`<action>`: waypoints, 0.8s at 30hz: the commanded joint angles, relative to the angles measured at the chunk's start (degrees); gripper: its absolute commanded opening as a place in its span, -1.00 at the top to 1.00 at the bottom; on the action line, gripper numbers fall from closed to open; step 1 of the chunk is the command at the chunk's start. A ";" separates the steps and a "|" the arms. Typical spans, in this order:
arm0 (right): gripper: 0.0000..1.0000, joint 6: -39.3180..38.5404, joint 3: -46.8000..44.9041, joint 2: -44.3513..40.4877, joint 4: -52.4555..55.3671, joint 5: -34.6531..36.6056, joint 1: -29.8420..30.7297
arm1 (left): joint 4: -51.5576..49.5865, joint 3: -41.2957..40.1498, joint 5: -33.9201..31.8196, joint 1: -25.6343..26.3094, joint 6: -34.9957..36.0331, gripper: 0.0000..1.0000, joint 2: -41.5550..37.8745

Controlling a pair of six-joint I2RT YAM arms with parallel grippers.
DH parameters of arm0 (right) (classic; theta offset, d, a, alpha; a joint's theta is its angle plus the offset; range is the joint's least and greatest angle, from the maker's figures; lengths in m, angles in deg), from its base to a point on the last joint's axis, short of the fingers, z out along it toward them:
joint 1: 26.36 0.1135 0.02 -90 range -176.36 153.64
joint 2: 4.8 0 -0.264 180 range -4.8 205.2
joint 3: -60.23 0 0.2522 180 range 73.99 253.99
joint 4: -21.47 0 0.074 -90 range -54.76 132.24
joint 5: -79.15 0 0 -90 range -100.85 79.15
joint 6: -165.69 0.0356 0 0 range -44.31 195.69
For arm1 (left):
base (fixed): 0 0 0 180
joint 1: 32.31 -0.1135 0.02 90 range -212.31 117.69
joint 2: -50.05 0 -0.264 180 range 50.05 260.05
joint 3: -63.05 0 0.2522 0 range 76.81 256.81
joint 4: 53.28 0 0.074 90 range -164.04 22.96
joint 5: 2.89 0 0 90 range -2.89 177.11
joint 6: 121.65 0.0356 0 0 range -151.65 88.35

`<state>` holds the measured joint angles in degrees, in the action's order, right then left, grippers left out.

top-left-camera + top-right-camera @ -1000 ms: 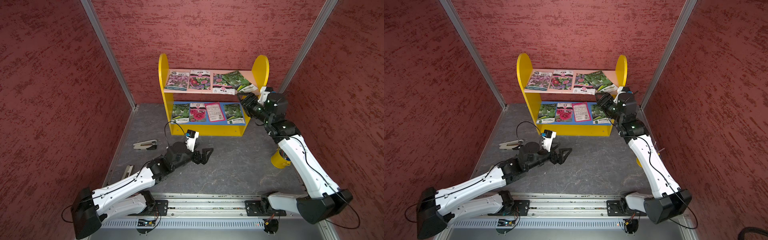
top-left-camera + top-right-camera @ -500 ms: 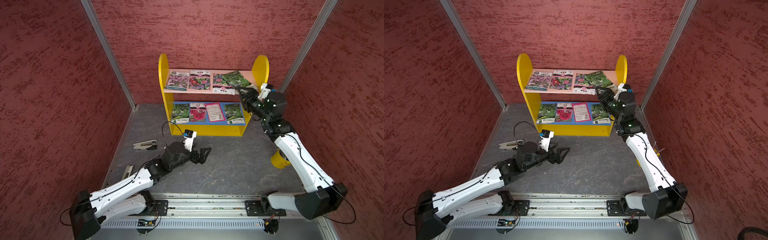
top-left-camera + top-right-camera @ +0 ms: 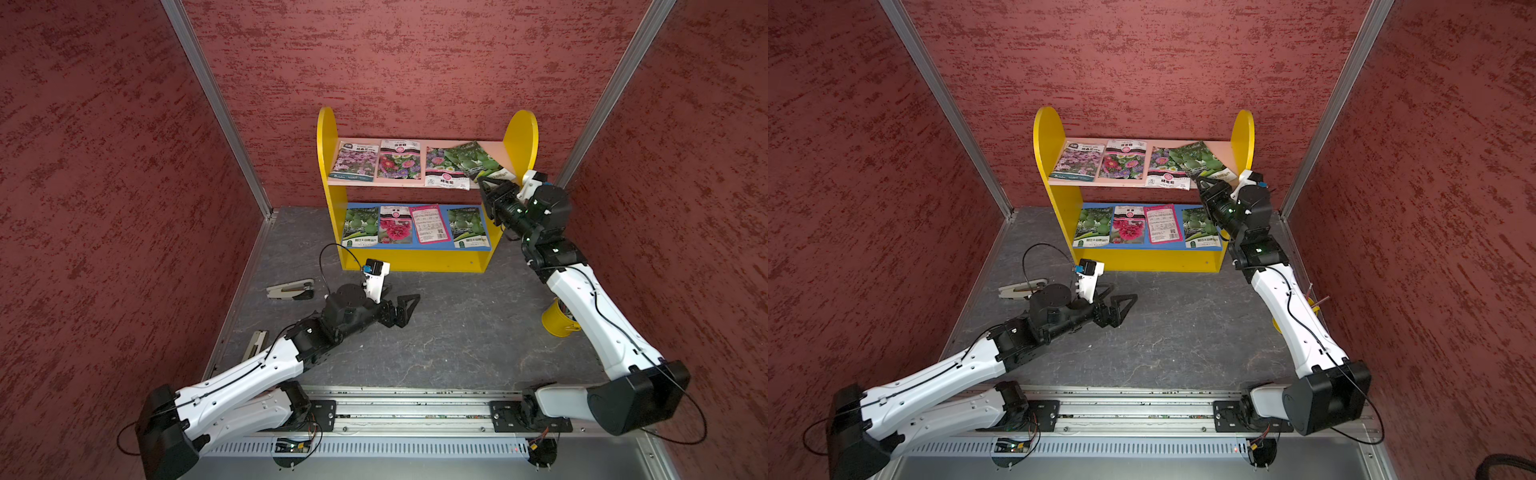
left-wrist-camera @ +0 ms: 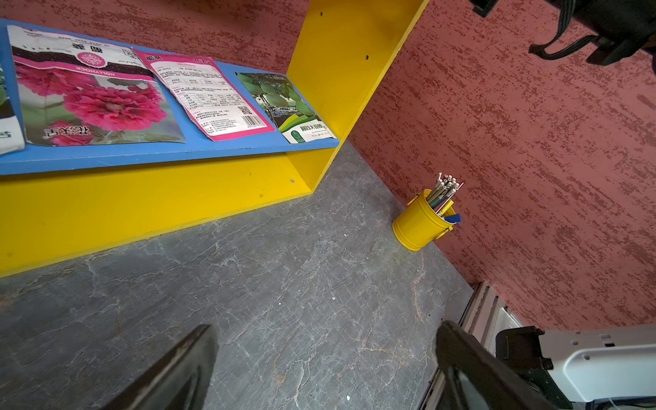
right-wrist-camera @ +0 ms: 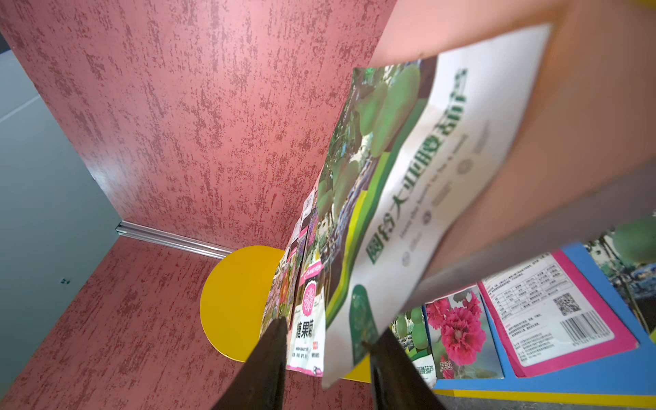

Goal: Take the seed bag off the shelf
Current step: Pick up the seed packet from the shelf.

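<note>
The shelf (image 3: 326, 137) (image 3: 1044, 133) stands against the back wall, with seed packets on both boards. The seed bag (image 3: 469, 160) (image 3: 1200, 160) (image 5: 408, 198), green with gourds on it, lies askew at the right end of the pink upper board, its white corner jutting over the front edge. My right gripper (image 3: 482, 183) (image 3: 1200, 180) (image 5: 330, 326) straddles that corner. Its jaws stand narrowly apart; one finger is at the bag, the other clear of it. Out well above the grey floor, in front of the shelf, my left gripper (image 3: 409, 301) (image 3: 1125, 301) (image 4: 324, 326) is open wide and holds nothing.
Several other seed packets lie on the pink board and on the blue lower board (image 4: 170, 152). A yellow pencil cup (image 3: 557, 322) (image 4: 419, 223) stands by the right wall under my right arm. Two staplers (image 3: 291, 289) (image 3: 254, 343) lie at the left. Red walls close in on three sides.
My right gripper has stayed near the upper board's right end, and its jaws have narrowed around the green bag's corner. The left arm has barely shifted.
</note>
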<state>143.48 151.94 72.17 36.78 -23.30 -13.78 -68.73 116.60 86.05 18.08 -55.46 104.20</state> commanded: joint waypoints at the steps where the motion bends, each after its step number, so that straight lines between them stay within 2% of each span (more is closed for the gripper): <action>1: 0.30 1.00 -0.65 0.38 -2.74 -0.47 -0.50 | 0.10 -1.12 0.63 -0.38 -0.10 -0.99 -0.93; 15: 0.81 2.49 -1.65 0.71 -5.03 -0.12 -0.61 | -0.11 -1.47 0.51 -0.61 -0.19 -0.99 -2.06; 22: 1.00 2.72 -2.70 0.60 -8.57 0.27 -0.68 | -0.16 -1.24 0.50 -0.65 -0.15 -0.99 -2.69; 24: 1.00 2.36 -2.91 0.48 -9.99 0.41 -0.67 | -0.18 -1.04 0.52 -0.65 -0.12 -0.99 -2.96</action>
<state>146.19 149.45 72.58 31.38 -23.30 -14.16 -68.97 115.97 86.03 17.78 -55.46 102.32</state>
